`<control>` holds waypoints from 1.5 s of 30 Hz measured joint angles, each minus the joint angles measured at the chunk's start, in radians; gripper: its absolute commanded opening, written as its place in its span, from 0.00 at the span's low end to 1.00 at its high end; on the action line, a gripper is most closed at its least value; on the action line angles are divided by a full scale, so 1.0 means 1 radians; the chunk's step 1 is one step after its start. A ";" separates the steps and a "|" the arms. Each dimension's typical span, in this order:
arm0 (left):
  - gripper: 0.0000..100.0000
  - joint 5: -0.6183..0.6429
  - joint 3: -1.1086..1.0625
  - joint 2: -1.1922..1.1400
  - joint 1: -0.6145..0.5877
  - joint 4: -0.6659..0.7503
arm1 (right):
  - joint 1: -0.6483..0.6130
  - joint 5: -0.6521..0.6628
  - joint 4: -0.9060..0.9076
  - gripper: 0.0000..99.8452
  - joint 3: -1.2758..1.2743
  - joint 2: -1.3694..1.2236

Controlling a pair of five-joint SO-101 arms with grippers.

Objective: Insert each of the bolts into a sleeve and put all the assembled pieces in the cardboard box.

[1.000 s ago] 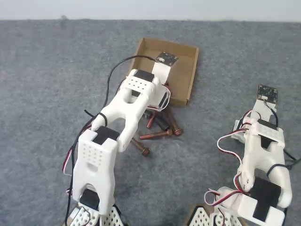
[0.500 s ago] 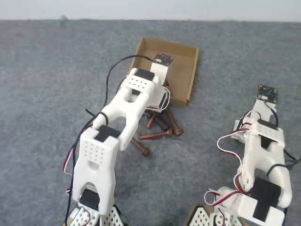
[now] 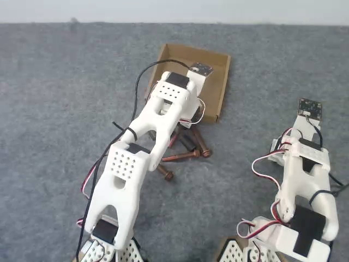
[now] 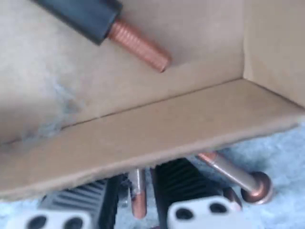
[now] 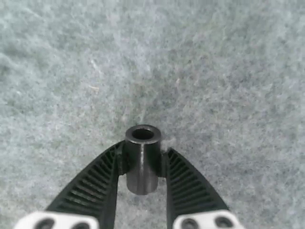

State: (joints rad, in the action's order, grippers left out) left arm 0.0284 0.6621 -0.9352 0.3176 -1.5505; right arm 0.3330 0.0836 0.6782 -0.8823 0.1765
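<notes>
The right gripper (image 5: 143, 151) was clamped on a black sleeve (image 5: 143, 164) with grey carpet (image 5: 224, 67) behind it, well apart from the cardboard box (image 3: 222, 82). The left gripper (image 4: 138, 179) hung just outside the box's near wall, over the loose bolts (image 3: 185, 154). This wall stood between it and the sleeved bolt (image 4: 114, 26) lying inside, and I could not tell whether this gripper was open or closed.

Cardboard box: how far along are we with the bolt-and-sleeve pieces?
Done: one assembled piece lies in the cardboard box. In hand: the right end effector holds an empty sleeve upright; the left end effector is at the box's near wall. Left: several loose bolts on the carpet beside the box.
</notes>
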 measured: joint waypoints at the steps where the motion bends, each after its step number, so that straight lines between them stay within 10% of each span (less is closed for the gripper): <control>1: 0.01 -0.009 0.011 -0.003 0.000 -0.009 | 0.000 0.000 0.000 0.01 0.000 0.000; 14: 0.01 -0.029 -0.026 0.023 0.000 -0.015 | 0.000 0.000 0.000 0.01 0.000 0.000; 45: 0.01 -0.029 -1.049 0.941 -0.135 0.483 | 0.000 0.000 0.000 0.01 0.000 0.000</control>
State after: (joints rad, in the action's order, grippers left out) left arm -0.0008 -0.3874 0.0054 0.1826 -1.0671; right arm 0.3330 0.0836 0.6782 -0.8823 0.1765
